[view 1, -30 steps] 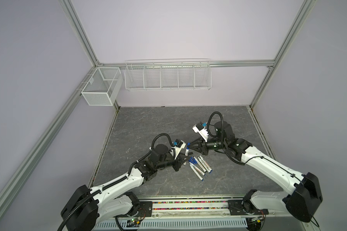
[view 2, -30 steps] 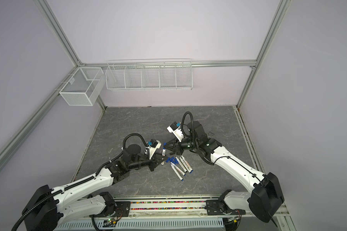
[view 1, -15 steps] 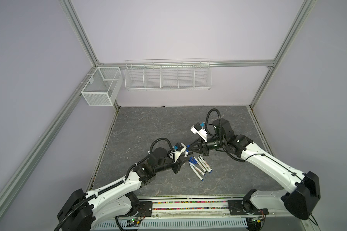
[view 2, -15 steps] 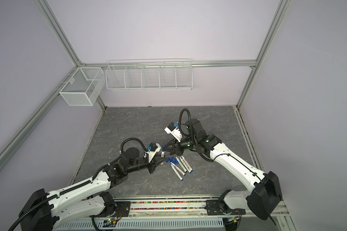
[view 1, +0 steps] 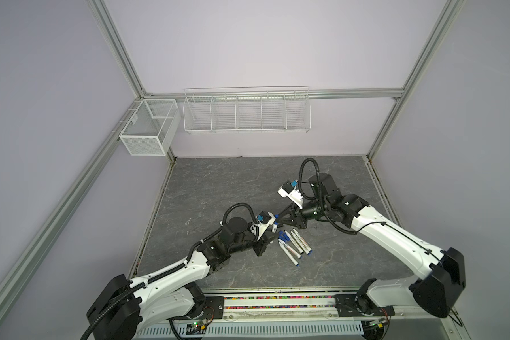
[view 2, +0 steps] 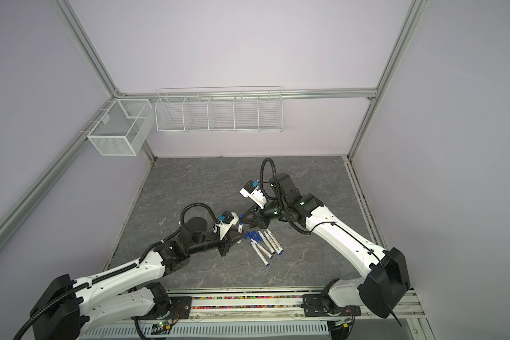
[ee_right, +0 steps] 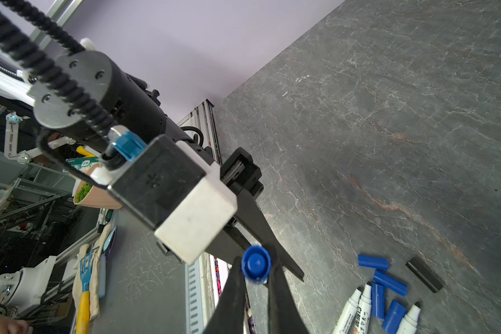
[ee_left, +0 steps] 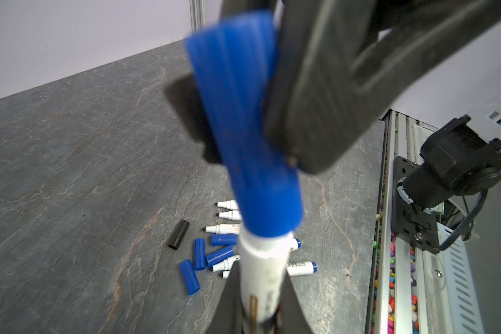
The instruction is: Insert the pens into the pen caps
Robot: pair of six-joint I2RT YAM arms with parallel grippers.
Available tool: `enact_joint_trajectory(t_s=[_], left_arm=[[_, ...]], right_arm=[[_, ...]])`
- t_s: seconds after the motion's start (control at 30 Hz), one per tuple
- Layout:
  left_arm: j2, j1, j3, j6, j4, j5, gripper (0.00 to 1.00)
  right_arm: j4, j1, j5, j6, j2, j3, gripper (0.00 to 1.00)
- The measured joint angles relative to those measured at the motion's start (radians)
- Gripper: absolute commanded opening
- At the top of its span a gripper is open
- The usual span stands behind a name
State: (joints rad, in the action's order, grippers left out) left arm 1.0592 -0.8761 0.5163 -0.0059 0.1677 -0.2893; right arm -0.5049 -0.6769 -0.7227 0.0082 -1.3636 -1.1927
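Above the middle of the table [view 1: 218, 191], held pen [ee_left: 262, 260]: round white barrel, printed label too blurred to read, clamped in the left gripper [ee_left: 261, 289].
Held cap [ee_left: 243, 130]: one ribbed blue plastic cylinder, open end over that pen's tip, pinched by the right gripper [ee_right: 255, 270] (a finger on either side).
Loose pens [ee_left: 229, 214]: five, white, uncapped, dark-tipped; print too small to read; lying on the table beside the caps.
Blue caps [ee_left: 223, 239]: four stubby tubes, lying loose.
Black cap [ee_left: 178, 234]: one, just beside them.
Table surface: dark grey slab, pale veins.
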Motion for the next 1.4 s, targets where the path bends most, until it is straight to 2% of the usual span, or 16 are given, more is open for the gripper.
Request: enact_joint_trajectory(t_s=[0.13, 0.3, 0.5, 0.67, 1.03, 1.4], left_arm=[[0.000, -0.002, 0.000, 0.000, -0.001, -0.003, 0.00], [0.002, 0.000, -0.004, 0.000, -0.001, 0.005, 0.00], [0.022, 0.018, -0.004, -0.009, 0.018, 0.058, 0.00], [0.022, 0.019, -0.004, -0.012, 0.037, 0.077, 0.00], [0.022, 0.018, -0.004, -0.013, 0.044, 0.083, 0.00], [0.022, 0.018, -0.004, -0.013, 0.044, 0.082, 0.00]], right_arm=[[-0.021, -0.006, 0.013, -0.021, 0.000, -0.008, 0.14], [-0.044, -0.016, 0.016, -0.023, 0.000, -0.009, 0.35], [-0.045, -0.041, -0.017, 0.027, 0.051, 0.017, 0.46], [-0.032, -0.038, 0.001, 0.060, 0.110, 0.022, 0.48], [0.049, -0.025, 0.236, 0.126, 0.106, 0.021, 0.43], [0.108, -0.048, 0.263, 0.165, 0.033, 0.013, 0.39]])
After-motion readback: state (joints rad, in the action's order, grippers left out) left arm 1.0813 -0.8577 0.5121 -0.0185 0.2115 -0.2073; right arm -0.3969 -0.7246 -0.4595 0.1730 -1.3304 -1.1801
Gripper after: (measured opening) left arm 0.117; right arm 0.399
